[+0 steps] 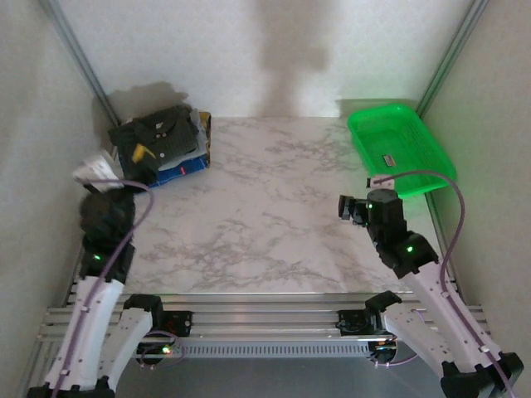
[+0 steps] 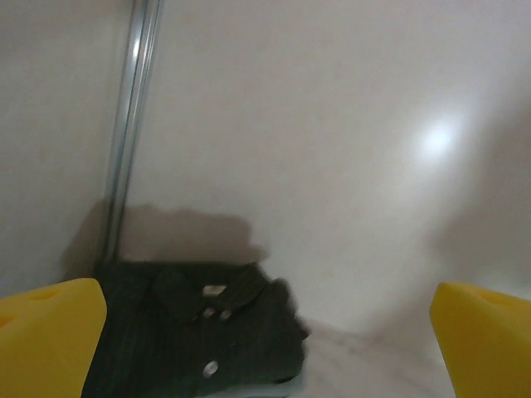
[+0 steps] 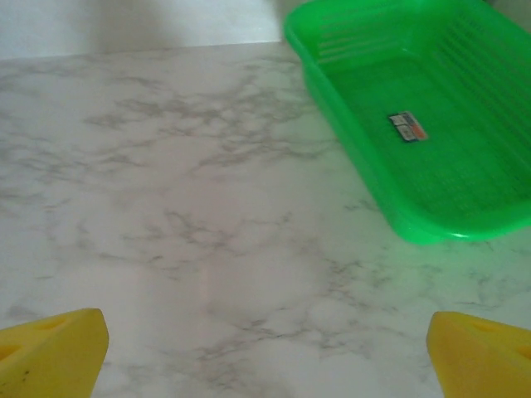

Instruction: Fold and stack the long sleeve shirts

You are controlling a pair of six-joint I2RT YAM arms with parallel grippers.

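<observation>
The dark folded shirt (image 1: 162, 137) is lying collar-up in the far left corner of the table (image 1: 265, 215), topping a stack. Blue and pale edges (image 1: 187, 166) are peeking out beneath it, too covered to identify. The left gripper (image 2: 267, 356) is hanging just before it, fingers spread wide and empty, the shirt's lower part running off frame. Well apart, the right gripper (image 3: 265, 356) is likewise gaping over bare marble, near the green basket (image 3: 415, 124).

Top external: high above near edge, looks down on marble table (image 1: 265, 207). Left wrist: high, faces dark shirt (image 2: 166, 340), overhead's upper left. Right wrist: low, faces green basket (image 3: 465, 191), overhead's upper right.
</observation>
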